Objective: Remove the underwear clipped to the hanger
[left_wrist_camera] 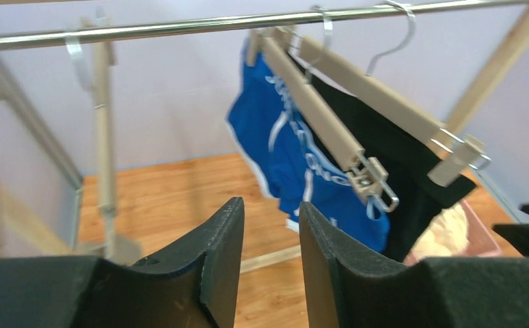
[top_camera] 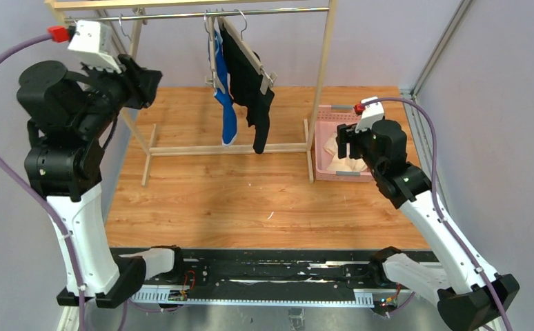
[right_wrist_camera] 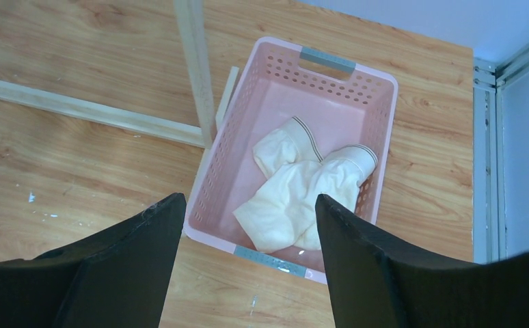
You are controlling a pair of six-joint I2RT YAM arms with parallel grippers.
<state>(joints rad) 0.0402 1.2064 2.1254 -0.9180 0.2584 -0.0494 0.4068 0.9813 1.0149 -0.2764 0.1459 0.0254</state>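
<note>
- Nearest the lens in the left wrist view was the left gripper. Its two black fingers were parted by a narrow gap with nothing between them, so it was released.
- From the top view, the left gripper was raised high, near the metal rail. It was to the left of the hanging garments and apart from them.
- The blue briefs, with white lettering and trim, hung from a wooden clip hanger hooked on the rail. A metal clip showed at the hanger's near end.
- The black briefs hung from a second wooden hanger just to the right of the first.
- The two garments hung close together. I could not tell whether they were touching.
- The right gripper pointed down over the pink basket. Its fingers were spread wide and it gripped nothing.
- The cream-white briefs lay crumpled inside the basket, with a striped waistband edge showing.
- The basket stood on the wooden table top, just beside the right post of the rack.
- The cream pair was off the rail, while the blue and black pairs were clipped up.
</note>
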